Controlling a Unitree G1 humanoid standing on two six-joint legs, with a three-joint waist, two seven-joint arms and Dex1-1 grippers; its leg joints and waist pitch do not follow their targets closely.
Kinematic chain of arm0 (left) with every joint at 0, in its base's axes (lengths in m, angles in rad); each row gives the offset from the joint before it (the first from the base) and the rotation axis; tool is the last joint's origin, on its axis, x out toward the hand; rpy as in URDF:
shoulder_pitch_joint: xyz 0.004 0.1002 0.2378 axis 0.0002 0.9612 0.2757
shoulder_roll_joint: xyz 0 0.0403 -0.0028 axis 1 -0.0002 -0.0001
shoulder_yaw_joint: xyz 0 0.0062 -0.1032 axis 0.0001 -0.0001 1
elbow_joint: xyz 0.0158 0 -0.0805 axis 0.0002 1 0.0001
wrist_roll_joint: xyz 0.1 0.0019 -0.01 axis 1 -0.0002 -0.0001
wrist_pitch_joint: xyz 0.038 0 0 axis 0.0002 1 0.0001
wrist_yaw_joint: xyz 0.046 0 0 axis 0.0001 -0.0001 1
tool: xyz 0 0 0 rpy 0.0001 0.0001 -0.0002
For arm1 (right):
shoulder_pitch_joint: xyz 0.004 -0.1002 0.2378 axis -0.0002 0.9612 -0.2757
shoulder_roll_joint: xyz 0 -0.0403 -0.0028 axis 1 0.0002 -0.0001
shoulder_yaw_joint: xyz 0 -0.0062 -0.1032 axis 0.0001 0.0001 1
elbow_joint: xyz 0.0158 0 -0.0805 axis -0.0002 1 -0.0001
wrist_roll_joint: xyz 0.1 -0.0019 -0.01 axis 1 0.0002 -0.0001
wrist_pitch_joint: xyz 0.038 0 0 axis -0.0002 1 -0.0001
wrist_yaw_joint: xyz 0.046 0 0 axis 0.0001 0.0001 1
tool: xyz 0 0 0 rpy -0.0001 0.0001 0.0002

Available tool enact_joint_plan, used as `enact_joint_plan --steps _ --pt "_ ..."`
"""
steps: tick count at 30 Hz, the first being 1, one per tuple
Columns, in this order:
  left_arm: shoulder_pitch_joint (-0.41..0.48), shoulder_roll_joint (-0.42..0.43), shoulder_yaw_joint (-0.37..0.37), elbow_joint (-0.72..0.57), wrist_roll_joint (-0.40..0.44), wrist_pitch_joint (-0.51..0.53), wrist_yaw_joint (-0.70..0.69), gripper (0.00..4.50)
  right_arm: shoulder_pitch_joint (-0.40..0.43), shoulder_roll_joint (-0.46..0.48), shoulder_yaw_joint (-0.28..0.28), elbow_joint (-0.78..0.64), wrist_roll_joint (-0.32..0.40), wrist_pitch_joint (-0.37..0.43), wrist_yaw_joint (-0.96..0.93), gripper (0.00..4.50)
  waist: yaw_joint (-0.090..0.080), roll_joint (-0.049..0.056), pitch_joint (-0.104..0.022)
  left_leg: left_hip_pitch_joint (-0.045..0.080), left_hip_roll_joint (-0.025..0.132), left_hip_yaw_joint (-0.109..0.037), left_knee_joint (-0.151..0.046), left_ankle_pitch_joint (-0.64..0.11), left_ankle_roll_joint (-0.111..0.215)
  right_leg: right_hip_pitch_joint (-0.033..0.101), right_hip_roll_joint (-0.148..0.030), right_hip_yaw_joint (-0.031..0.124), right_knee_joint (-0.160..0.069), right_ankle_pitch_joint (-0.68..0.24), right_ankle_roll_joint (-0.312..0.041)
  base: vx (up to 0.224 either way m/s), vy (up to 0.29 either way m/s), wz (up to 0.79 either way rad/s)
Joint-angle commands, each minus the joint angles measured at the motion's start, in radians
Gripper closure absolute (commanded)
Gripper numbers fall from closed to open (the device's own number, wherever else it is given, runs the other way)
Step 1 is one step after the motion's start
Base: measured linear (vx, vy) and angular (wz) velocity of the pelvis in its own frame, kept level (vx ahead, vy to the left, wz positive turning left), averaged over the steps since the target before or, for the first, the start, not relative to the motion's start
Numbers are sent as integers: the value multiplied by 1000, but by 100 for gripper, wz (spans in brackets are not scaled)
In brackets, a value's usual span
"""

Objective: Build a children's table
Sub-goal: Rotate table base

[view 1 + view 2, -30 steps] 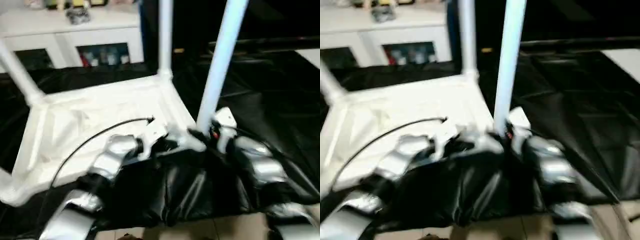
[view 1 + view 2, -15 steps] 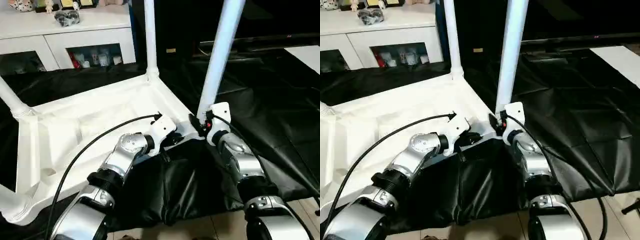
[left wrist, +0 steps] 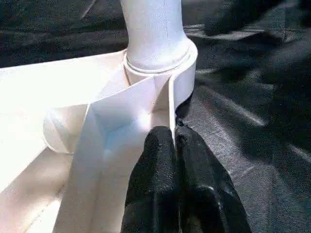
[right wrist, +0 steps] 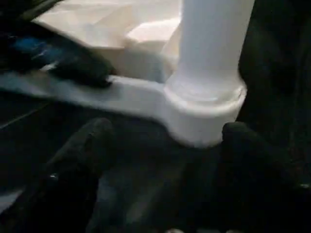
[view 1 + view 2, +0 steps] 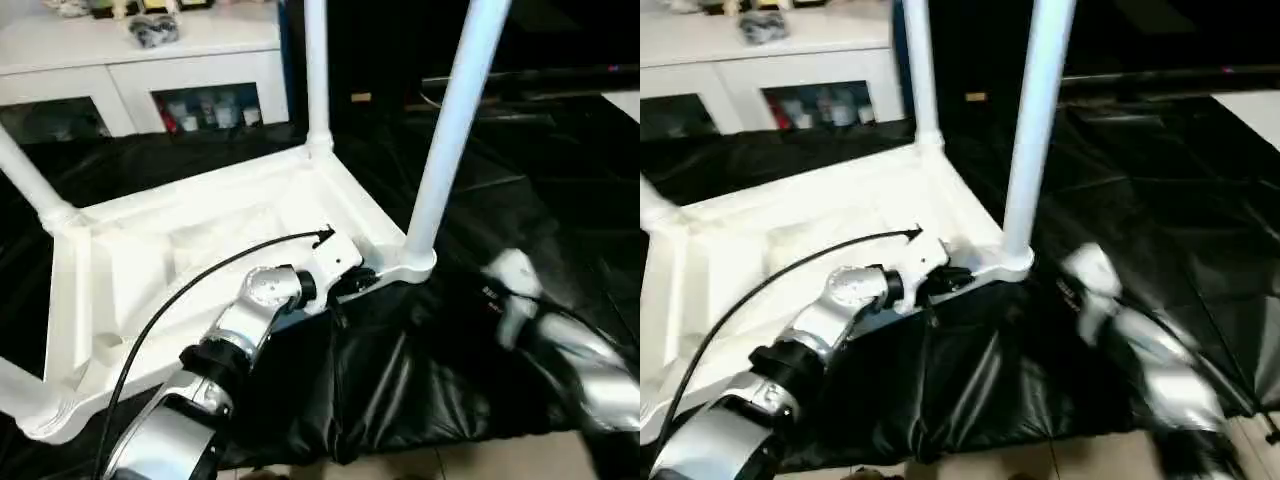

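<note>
Four legs look seated in the upturned tabletop (image 5: 200, 250), so my reading is that the assembly step is at its close and checking or righting the table is what remains. The tabletop lies ribbed side up on the black sheet (image 5: 520, 200) spread over the floor, filling the left and middle of the head views. At about nine o'clock a leg (image 5: 30, 175) leans out of the far left corner socket, and at seven o'clock the near left leg (image 5: 15, 385) runs off the frame edge. Toward twelve o'clock the far right leg (image 5: 317, 70) stands upright in its socket, with the white cabinet (image 5: 140, 60) beyond it at eleven o'clock. The left gripper (image 3: 175, 141) rests at centre with its jaws closed on the thin rim wall, gripping it between the fingertips just beside the near right socket. At one o'clock from it the near right leg (image 5: 455, 120) rises from that socket. The right gripper (image 4: 167, 141), at three to four o'clock, has its jaws released and spread wide, either side of the socket's base but apart from it. Next, I judge, each leg needs a firmness check before the table is turned over.
</note>
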Motion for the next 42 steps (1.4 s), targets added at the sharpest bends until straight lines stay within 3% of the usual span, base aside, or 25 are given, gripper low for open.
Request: enact_joint_plan --steps 1,4,6,7,10,14,15,17,18,19,20,21,22,23,24,27,28,29,31,32,33,35,37,39,42 --pt "15 2 11 -45 -40 -35 -38 450 9 -33 -43 -97 72 48 53 40 2 -39 -55 4 63 -37 -71 -201 142 43 -70 40 -87 -312 -184 0 0 0" --pt "24 5 9 -64 -33 -38 -26 450 24 -51 -49 -138 105 83 60 40 3 -37 -56 7 66 -37 -69 -189 149 37 -69 41 -87 -309 -184 0 0 0" --pt "47 6 18 -122 -50 -19 -29 450 42 -67 -35 -197 128 124 66 40 6 -41 -59 7 66 -36 -66 -173 152 38 -69 41 -83 -285 -191 0 0 0" --pt "52 7 19 -136 -54 -11 -31 408 44 -67 -31 -205 127 128 66 38 9 -40 -63 3 68 -37 -63 -140 161 39 -69 41 -74 -229 -200 0 0 0" --pt "62 16 34 -187 -61 32 -5 406 39 -48 -7 -237 115 139 47 38 14 -39 -71 3 70 -36 -54 -70 192 33 -66 40 -55 -90 -237 0 0 0" --pt "78 50 100 -286 -99 106 31 355 6 7 23 -260 100 161 -9 38 14 -35 -67 0 68 -35 -53 -64 201 32 -66 37 -52 -84 -249 0 0 0" --pt "95 73 120 -335 -128 145 8 365 -4 20 38 -263 102 180 -25 38 14 -31 -64 4 67 -34 -55 -95 182 30 -65 37 -58 -132 -241 0 0 0" --pt "170 165 154 -499 -214 278 -90 334 -30 69 75 -261 96 193 -63 38 14 -30 -64 5 68 -35 -60 -99 158 31 -66 39 -54 -153 -242 0 0 0" --pt "181 179 156 -522 -226 295 -106 334 -34 76 79 -258 92 192 -69 38 11 -34 -62 3 69 -35 -62 -106 154 30 -65 39 -55 -163 -241 0 0 0" --pt "215 219 155 -583 -252 342 -150 315 -46 95 88 -245 82 181 -83 38 6 -27 -63 11 71 -36 -65 -125 128 24 -61 39 -52 -180 -239 0 0 0" --pt "227 232 155 -604 -262 357 -164 317 -51 103 91 -239 78 178 -90 38 6 -27 -63 11 71 -36 -65 -125 128 24 -61 39 -52 -180 -239 0 0 0" --pt "289 302 158 -705 -311 437 -233 317 -79 141 104 -200 50 160 -132 38 4 -36 -61 12 70 -33 -66 -132 121 22 -58 41 -54 -185 -236 0 0 0" --pt "327 344 164 -765 -338 492 -262 283 -98 166 111 -173 33 147 -160 38 0 -29 -60 8 70 -35 -73 -124 104 22 -59 42 -46 -179 -244 0 0 0" --pt "332 350 165 -773 -341 499 -265 283 -101 170 112 -169 31 147 -164 38 1 -23 -57 21 71 -31 -75 -162 81 13 -53 43 -51 -205 -240 0 0 0" --pt "355 375 171 -809 -357 528 -276 267 -121 190 115 -143 25 145 -183 38 6 -25 -58 28 70 -29 -72 -183 60 10 -54 46 -51 -207 -238 0 0 0" --pt "414 433 189 -897 -402 592 -294 273 -179 245 125 -70 6 131 -236 38 8 -23 -53 24 68 -28 -81 -204 33 12 -51 48 -54 -224 -228 0 0 0" --pt "438 456 188 -935 -415 620 -296 241 -215 274 133 -20 -16 115 -283 38 13 -21 -54 35 70 -26 -80 -216 14 4 -54 51 -52 -215 -230 0 0 0" --pt "457 475 185 -967 -423 645 -298 230 -248 303 138 30 -33 95 -320 38 5 -23 -51 22 65 -28 -85 -225 4 14 -52 50 -50 -225 -224 0 0 0" --pt "482 498 170 -1009 -416 682 -291 232 -320 358 137 143 -65 75 -416 38 5 -16 -53 31 64 -28 -85 -243 -20 8 -53 52 -50 -232 -216 0 0 0" --pt "482 498 170 -1009 -416 682 -291 218 -320 358 137 143 -65 75 -416 38 -1 -18 -49 23 61 -30 -89 -257 -28 15 -53 51 -51 -247 -213 0 0 0" --pt "492 511 149 -1025 -395 705 -280 197 -372 395 132 228 -80 47 -467 38 3 -18 -52 35 62 -26 -85 -269 -37 6 -55 55 -55 -253 -207 0 0 0" --pt "494 520 130 -1022 -369 727 -258 184 -425 426 117 311 -95 24 -532 38 -1 -17 -50 26 59 -31 -88 -277 -44 15 -55 54 -52 -265 -206 0 0 0" --pt "495 527 118 -1016 -357 731 -252 170 -450 438 107 350 -102 11 -571 38 -2 -17 -51 30 59 -29 -85 -277 -53 11 -54 56 -51 -259 -200 0 0 0" --pt "501 556 80 -1000 -309 738 -218 152 -516 471 62 466 -107 -38 -705 38 -3 -18 -52 29 58 -29 -85 -259 -53 14 -54 57 -49 -233 -201 0 0 0" --pt "502 566 62 -984 -274 737 -187 137 -553 487 31 541 -109 -81 -790 38 -7 -19 -55 29 57 -28 -82 -255 -49 15 -53 56 -46 -222 -201 0 0 0"
